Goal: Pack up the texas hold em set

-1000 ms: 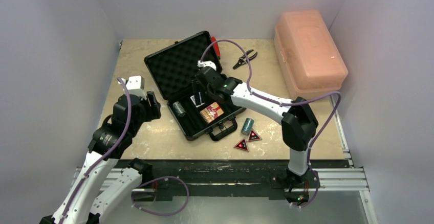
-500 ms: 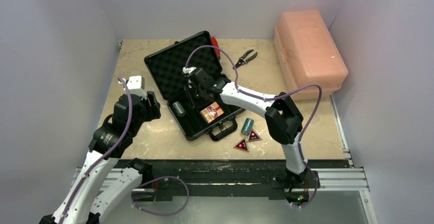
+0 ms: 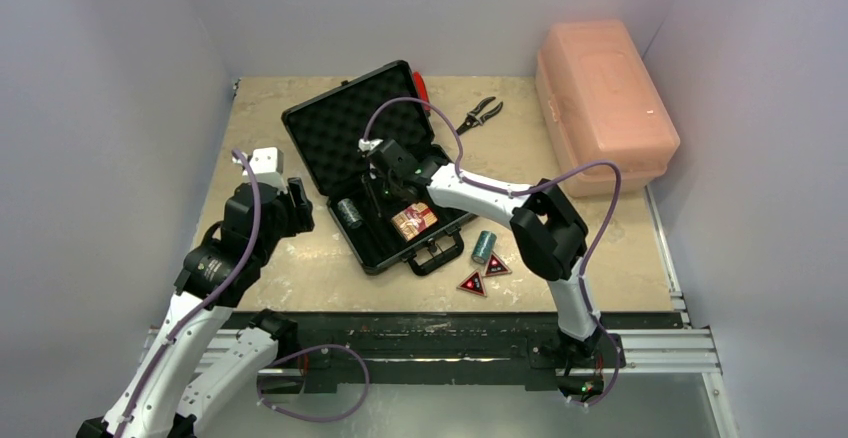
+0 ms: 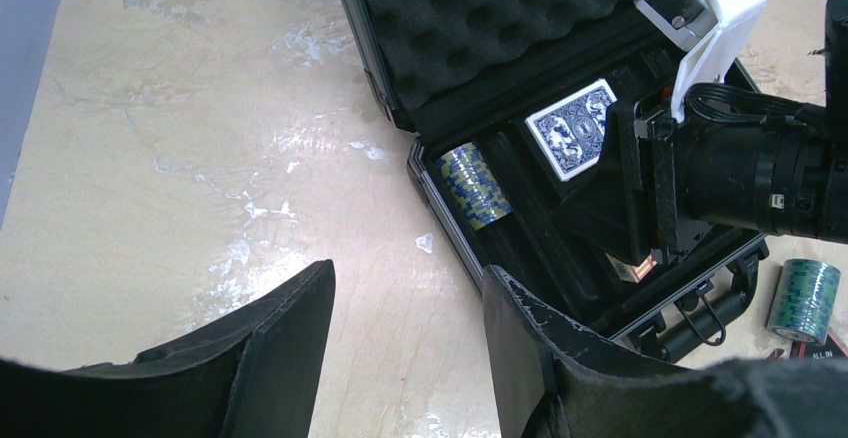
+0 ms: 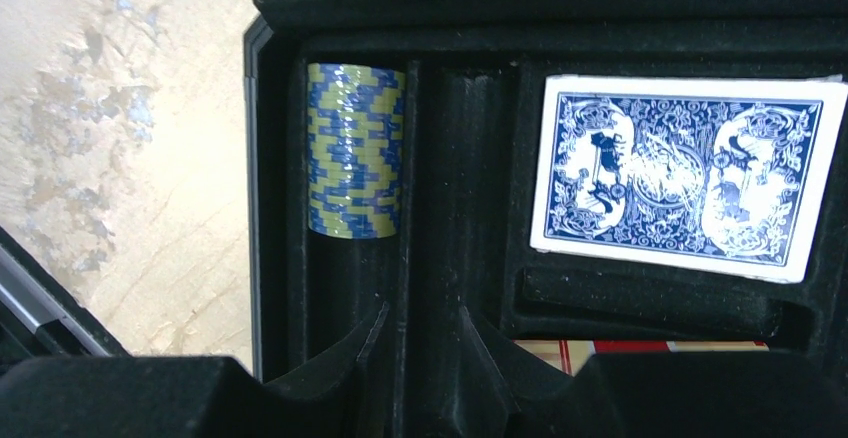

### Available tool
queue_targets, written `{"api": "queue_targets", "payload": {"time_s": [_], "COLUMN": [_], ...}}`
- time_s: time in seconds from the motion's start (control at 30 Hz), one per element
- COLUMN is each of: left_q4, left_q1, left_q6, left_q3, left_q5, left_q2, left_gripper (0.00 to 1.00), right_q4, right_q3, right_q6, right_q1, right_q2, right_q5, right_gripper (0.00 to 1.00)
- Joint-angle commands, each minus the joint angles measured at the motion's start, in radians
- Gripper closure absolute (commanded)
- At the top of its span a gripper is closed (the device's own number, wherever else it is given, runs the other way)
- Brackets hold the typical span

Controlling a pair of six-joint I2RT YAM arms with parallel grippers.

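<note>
Our right jaws stand narrowly parted, gripping nothing, low in the briefcase (image 3: 340, 133) between a seated chip roll (image 5: 355, 150) and the blue deck (image 5: 685, 173). Our left jaws hang released over the bench (image 4: 150, 158). Next, we judge, the loose chip roll (image 3: 484, 247) and triangles (image 3: 472, 283) need fetching; the right wrist view misses both.

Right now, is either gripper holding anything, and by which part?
Nothing is held. The right gripper hangs empty over the case, jaws apart; the left gripper is empty over the table.
</note>
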Motion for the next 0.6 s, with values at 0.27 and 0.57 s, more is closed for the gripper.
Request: {"api": "queue_targets", "payload": {"time_s": [0.27, 0.57], "left_q4": [0.014, 0.014], "left_q1": [0.007, 0.007], "left_q6": [0.027, 0.027], "left_q3": [0.034, 0.034], "left_q5": [-0.018, -0.019], "left_q2": [0.001, 0.000], "left_gripper": [0.44, 0.44], "right_q4": [-0.015, -0.036], "right_q3": [-0.057, -0.067], "right_q6": [0.029, 0.031], "right_q1": [0.002, -0.001], "right_q2": [-0.004, 0.016], "right_q5": [0.071, 0.127], "right_gripper": [0.67, 0.69]}}
